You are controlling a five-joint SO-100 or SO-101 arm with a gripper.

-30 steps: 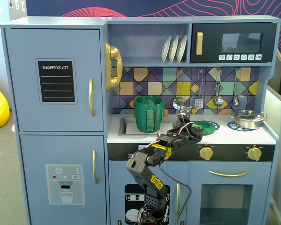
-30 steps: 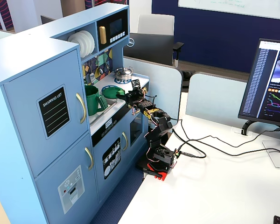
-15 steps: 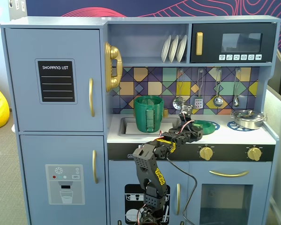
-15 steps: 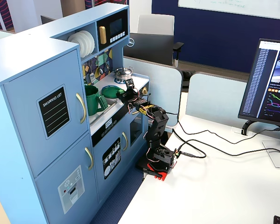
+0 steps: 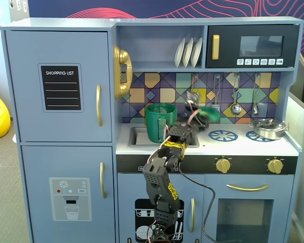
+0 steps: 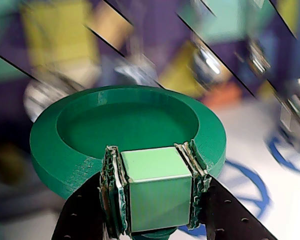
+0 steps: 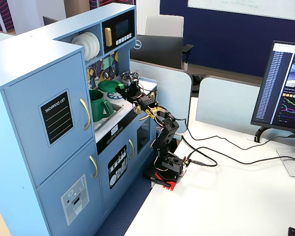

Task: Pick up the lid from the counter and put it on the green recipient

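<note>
My gripper is shut on the lid's pale green square knob. The lid is a dark green round disc with its hollow side facing the wrist camera. In a fixed view the lid hangs tilted above the white counter, to the right of the green recipient and about level with its rim. The recipient stands open at the sink recess. In the other fixed view the lid is just right of the recipient, apart from it.
A shiny steel pot sits on the right burner print, and a blue burner print lies below the lid. Utensils hang on the tiled back wall. A shelf with plates is overhead.
</note>
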